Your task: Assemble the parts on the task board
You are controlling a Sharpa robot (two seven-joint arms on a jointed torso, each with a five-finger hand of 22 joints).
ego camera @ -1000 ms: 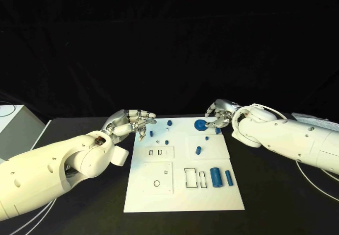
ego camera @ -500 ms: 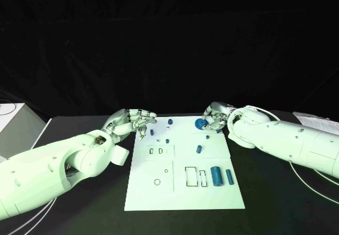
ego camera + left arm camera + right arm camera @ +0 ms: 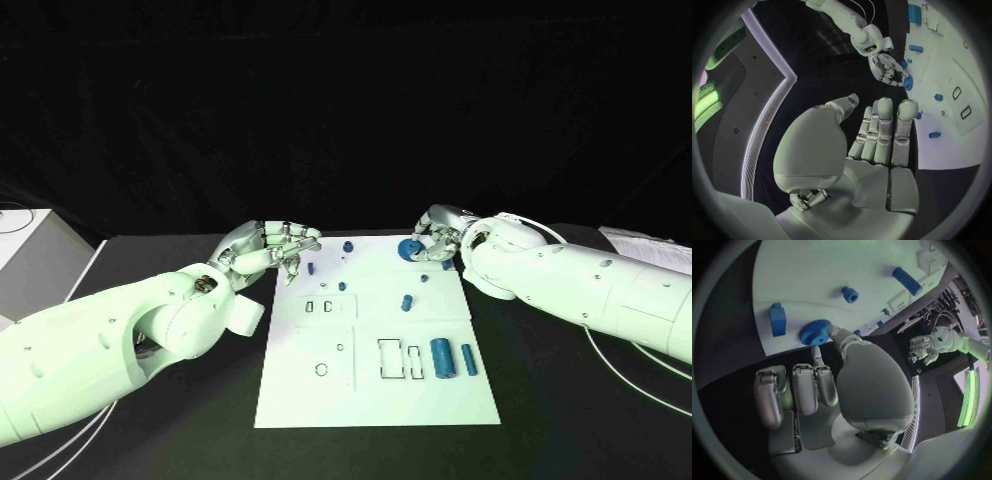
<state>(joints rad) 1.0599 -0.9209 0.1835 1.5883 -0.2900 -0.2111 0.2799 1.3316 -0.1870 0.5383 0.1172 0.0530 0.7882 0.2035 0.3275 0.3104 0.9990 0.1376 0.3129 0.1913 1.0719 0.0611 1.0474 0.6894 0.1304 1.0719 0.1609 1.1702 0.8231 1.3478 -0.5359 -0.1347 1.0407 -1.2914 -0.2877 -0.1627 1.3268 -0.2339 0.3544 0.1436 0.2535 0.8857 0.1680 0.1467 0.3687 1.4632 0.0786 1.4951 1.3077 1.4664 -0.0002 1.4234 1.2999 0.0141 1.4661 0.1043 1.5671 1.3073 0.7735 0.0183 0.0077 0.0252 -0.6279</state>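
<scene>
White task board [image 3: 372, 400] mid-table, right hand [image 3: 437, 236] at far right corner, fingertip touching blue gear [image 3: 815, 332], holding nothing, left hand [image 3: 274, 250] at far left edge, fingers loosely apart, empty.

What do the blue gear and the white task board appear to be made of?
The blue gear looks like matte moulded or printed plastic: uniform saturated colour, fine teeth round its rim, no metallic glint. The right robot hand touches it with a fingertip. The task board looks like a rigid white plastic or painted plate with a smooth, low-sheen surface and crisp cut-out slots; the exact material stays open.
</scene>
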